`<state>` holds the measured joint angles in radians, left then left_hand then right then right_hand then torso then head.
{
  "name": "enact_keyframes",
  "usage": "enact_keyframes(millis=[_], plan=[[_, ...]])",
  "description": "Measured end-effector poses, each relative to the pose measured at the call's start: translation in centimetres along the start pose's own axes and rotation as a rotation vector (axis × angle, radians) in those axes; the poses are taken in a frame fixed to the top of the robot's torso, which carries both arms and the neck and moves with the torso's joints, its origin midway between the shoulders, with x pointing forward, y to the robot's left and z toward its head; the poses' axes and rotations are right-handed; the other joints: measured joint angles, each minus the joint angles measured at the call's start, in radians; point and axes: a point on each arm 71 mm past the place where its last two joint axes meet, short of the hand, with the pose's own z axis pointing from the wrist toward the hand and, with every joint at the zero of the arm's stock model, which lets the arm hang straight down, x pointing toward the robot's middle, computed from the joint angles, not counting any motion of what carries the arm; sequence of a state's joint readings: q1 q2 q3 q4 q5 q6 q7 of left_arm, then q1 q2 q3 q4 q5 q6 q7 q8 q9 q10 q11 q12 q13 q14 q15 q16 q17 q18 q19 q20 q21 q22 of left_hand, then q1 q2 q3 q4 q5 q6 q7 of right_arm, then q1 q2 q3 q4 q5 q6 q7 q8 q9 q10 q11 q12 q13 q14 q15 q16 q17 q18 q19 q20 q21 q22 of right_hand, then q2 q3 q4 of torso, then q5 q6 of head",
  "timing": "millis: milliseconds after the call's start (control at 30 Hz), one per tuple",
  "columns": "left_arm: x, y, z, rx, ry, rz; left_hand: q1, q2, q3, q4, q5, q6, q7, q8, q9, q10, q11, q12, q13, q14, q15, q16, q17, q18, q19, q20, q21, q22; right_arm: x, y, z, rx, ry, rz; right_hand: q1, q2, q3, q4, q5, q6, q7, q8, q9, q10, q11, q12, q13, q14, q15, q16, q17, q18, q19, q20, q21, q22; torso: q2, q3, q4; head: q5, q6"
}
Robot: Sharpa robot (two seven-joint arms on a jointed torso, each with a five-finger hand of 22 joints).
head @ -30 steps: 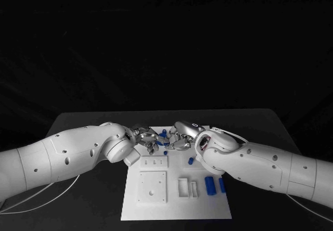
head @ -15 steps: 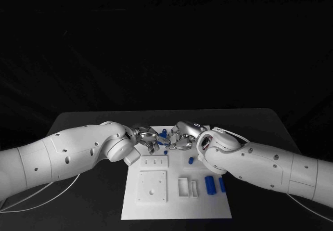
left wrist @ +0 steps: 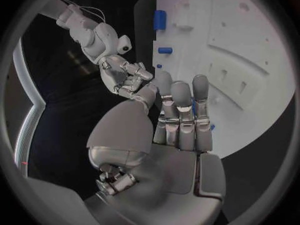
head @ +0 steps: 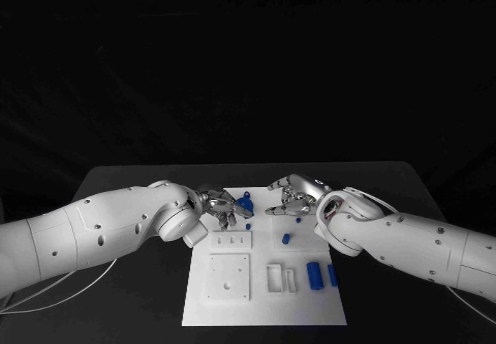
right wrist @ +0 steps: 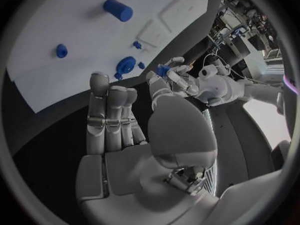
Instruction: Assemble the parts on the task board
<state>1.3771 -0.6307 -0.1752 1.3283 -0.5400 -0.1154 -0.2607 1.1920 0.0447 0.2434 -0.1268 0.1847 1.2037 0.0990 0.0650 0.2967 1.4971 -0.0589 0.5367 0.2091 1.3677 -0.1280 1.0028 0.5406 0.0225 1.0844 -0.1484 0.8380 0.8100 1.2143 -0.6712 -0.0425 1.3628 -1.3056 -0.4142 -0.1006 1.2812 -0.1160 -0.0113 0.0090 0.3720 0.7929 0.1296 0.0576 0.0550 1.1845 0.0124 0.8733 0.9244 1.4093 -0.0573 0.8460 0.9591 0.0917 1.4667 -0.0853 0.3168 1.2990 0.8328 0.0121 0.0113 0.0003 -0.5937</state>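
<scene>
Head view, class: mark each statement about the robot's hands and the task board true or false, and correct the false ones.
1. The left hand holds a blue part. True.
2. The right hand grips a blue part. False: its fingers are apart and hold nothing.
3. Two blue cylinders lie side by side on the task board. True.
4. The task board lies on a wooden table. False: the table is black.

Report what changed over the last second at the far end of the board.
The right hand drew back from the left hand toward its own side, fingers apart and holding nothing. The left hand stayed put and keeps a blue part pinched. The task board and the two blue cylinders did not move.
</scene>
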Motion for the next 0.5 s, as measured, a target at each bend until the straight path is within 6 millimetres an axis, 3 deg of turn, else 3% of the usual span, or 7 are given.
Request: enact_keyframes(millis=[167,300,400,500], plan=[[-0.1,0.4,0.0,-0.02,-0.003,0.026,0.0,0.0,0.0,0.0,0.005,0.001,-0.001,0.0,0.001,0.0,0.0,0.0,0.0,-0.001,0.002,0.0,0.0,0.0,0.0,0.0,0.0,0.001,-1.1,-1.2,-0.8,-0.007,-0.028,0.055,-0.006,0.023,-0.022,-0.026,0.035,0.008,-0.001,0.0,0.0,-0.004,0.004,0.004,-0.01,0.0,0.0,0.0,0.0,0.0,0.0,0.0,-0.007,0.009,0.0,0.0007,-0.0011,0.002,-0.001],[-0.1,0.7,0.0,-0.036,0.001,0.04,-0.002,0.002,0.0,0.0,0.005,0.001,-0.001,-0.001,0.006,0.0,0.0,0.0,0.0,-0.002,0.002,0.0,-0.002,0.0,0.0,0.0,0.0,0.001,-1.8,-2.0,-1.1,-0.006,-0.054,0.095,-0.012,0.028,-0.019,-0.033,0.043,0.014,-0.001,0.0,0.0,-0.004,0.004,0.004,-0.011,0.0,0.0,0.0,0.0,0.0,0.0,0.0,-0.012,0.009,0.0,0.001,-0.0016,0.001,-0.001],[0.0,0.7,0.1,-0.045,0.007,0.046,-0.029,0.022,0.005,0.001,0.004,0.001,-0.001,-0.003,0.006,0.0,0.0,0.0,0.001,-0.001,0.002,0.0,-0.004,0.0,0.0,0.0,0.0,0.002,-2.1,-2.2,-1.2,-0.004,-0.065,0.117,-0.017,0.034,-0.018,-0.038,0.044,0.02,-0.001,0.0,0.0,-0.005,0.002,0.004,-0.014,0.0,0.0,0.0,0.0,0.0,0.0,0.0,-0.018,0.009,0.001,0.0012,-0.0016,-0.001,-0.001],[0.1,0.8,0.2,-0.059,0.017,0.051,-0.095,0.054,0.041,-0.036,0.004,0.001,-0.001,-0.005,0.044,0.0,0.0,0.013,0.011,-0.002,0.002,0.015,0.0,0.0,0.0,0.0,0.0,0.008,-2.4,-2.4,-1.3,-0.001,-0.078,0.139,-0.017,0.033,-0.018,-0.038,0.058,0.026,-0.001,0.0,0.0,-0.007,0.0,0.004,-0.017,0.0,0.0,0.0,-0.002,0.0,0.0,0.0,-0.018,0.009,0.001,0.0015,-0.0016,-0.002,-0.001]])
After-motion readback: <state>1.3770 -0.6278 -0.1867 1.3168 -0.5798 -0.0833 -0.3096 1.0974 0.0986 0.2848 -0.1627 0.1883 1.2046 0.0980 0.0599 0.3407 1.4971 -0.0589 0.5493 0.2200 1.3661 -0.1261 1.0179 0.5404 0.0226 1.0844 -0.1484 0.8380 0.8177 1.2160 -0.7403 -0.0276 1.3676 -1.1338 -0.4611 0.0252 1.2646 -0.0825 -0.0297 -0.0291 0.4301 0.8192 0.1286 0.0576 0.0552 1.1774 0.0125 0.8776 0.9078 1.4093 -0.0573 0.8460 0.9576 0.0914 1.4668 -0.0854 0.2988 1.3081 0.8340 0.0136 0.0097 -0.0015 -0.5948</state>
